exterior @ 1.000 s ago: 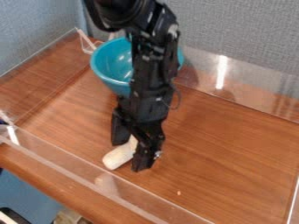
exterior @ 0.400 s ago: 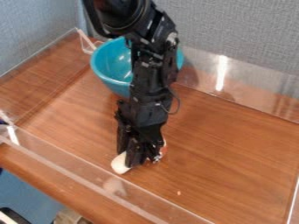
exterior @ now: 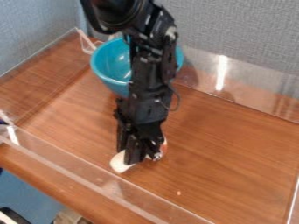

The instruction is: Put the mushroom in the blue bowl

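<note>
Speckled grey walls [exterior: 239,33]; reddish-brown wooden tabletop [exterior: 228,157].

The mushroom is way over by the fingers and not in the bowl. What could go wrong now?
The mushroom pokes out from under the dark fingers, so it might slip if they only pinch part of it. The blue bowl sits behind the arm, so the arm could bump its rim on the way over. The mushroom is also near the front edge of the table, so a nudge might send it toward that edge.
</note>
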`<control>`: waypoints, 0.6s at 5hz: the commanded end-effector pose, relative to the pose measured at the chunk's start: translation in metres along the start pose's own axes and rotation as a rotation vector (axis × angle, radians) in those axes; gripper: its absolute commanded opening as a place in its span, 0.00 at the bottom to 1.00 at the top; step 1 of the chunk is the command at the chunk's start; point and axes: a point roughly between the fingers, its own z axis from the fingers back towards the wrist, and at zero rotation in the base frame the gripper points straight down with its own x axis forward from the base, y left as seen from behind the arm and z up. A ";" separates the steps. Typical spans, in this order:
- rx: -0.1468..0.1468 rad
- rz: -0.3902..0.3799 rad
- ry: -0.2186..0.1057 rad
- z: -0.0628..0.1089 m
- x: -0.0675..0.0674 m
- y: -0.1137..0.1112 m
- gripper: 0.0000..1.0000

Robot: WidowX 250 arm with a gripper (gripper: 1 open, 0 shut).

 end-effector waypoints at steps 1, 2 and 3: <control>0.015 0.011 -0.057 0.019 -0.002 0.004 0.00; 0.013 0.014 -0.067 0.023 -0.003 0.004 0.00; 0.010 0.014 -0.076 0.026 -0.004 0.003 0.00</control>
